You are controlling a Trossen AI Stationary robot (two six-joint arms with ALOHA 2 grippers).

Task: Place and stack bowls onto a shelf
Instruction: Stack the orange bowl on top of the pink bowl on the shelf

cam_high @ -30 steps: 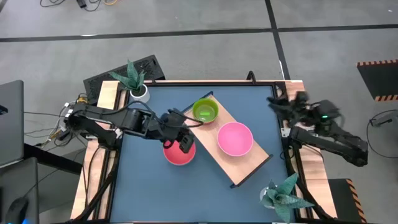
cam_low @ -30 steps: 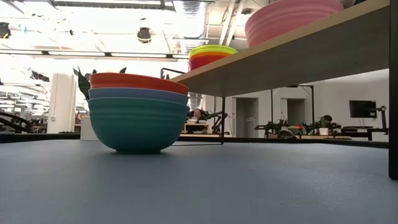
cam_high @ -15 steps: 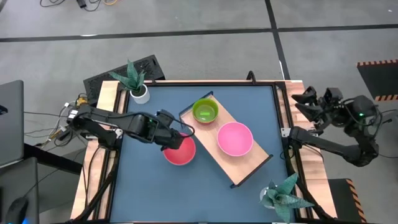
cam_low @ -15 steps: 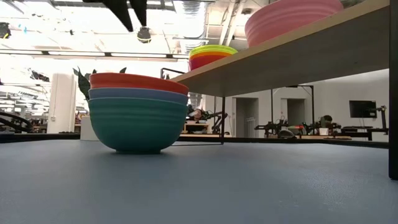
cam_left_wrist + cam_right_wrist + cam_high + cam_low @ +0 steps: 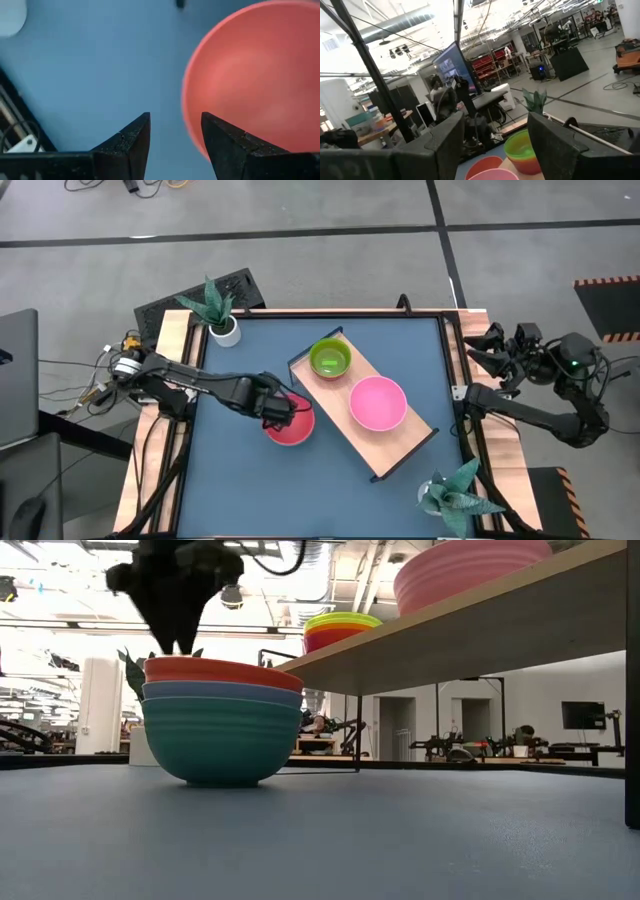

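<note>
A stack of three bowls, red (image 5: 292, 426) on blue (image 5: 220, 692) on teal (image 5: 222, 740), stands by its base on the blue tabletop left of the shelf (image 5: 395, 448). On the shelf sit a yellow-green bowl stack (image 5: 329, 359) and a pink bowl (image 5: 377, 402). My left gripper (image 5: 282, 409) is open and points down just above the red bowl's left rim (image 5: 187, 110). One finger stands over the bowl's inside, the other outside it. My right gripper (image 5: 474, 346) is open and waits at the table's right edge.
A white plant pot (image 5: 224, 328) stands at the far left corner and another plant (image 5: 455, 495) at the near right corner. The shelf lies slantwise across the table's middle on black legs (image 5: 358, 720). Bare blue tabletop (image 5: 250, 490) lies near the stack.
My left gripper has shifted from over the red bowl toward its left rim and come down, entering the low view from above until its tips are just over the rim. My right arm has drawn back toward the table's right edge. The bowls have stayed still.
</note>
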